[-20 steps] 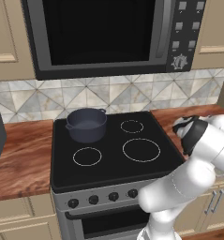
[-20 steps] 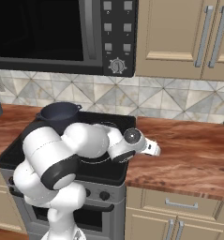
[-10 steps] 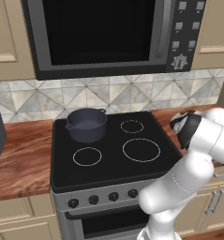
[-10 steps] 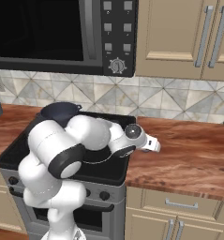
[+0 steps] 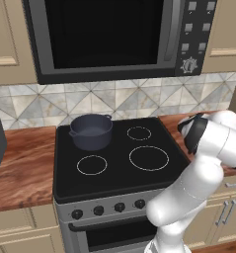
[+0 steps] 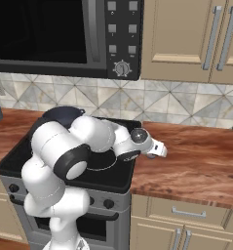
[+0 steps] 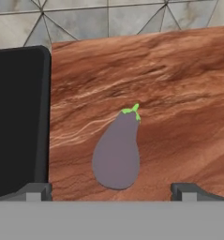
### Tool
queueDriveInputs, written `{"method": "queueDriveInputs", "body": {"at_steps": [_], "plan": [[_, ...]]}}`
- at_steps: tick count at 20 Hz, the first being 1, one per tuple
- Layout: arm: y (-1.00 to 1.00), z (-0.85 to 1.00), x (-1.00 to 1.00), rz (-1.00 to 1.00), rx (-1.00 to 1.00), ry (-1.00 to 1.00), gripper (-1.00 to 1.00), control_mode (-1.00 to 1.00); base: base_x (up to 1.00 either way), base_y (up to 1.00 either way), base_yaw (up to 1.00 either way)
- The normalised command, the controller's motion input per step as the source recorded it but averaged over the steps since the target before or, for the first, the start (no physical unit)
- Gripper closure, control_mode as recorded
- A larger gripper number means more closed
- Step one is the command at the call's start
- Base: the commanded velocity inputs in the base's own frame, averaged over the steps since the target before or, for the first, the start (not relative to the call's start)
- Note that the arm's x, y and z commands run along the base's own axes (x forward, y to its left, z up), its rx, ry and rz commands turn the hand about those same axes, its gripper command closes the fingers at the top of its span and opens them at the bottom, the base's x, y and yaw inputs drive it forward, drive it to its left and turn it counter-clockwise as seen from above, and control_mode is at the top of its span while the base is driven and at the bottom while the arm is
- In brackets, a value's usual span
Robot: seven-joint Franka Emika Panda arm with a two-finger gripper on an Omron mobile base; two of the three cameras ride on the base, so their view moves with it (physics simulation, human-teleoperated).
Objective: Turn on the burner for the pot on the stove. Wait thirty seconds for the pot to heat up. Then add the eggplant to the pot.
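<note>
As the eggplant (image 7: pixel 117 152) lies on the wooden counter (image 7: pixel 179 93) just beside the stove (image 7: pixel 15 117), the empty, wide-open gripper (image 7: pixel 111 190) should descend centred over its fat body before closing.

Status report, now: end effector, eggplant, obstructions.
End effector open, above eggplant. Eggplant lying on wooden counter, right of stove, not gripped. Nothing between fingertips and eggplant.
</note>
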Motion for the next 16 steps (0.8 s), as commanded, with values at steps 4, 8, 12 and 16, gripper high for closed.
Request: {"method": "queueDriveInputs", "body": {"at_steps": [4,8,12,16], "plan": [[-0.06,-0.02,0.02,0.0,0.0,0.0,-1.0,-1.0,0.0,0.0,0.0],[-0.1,-0.07,0.02,0.0,0.0,0.0,-1.0,-1.0,0.0,0.0,0.0],[-0.02,-0.09,0.09,0.0,0.0,0.0,-1.0,-1.0,0.0,0.0,0.0],[0.0,-0.1,0.01,0.0,0.0,0.0,-1.0,-1.0,0.0,0.0,0.0]]}}
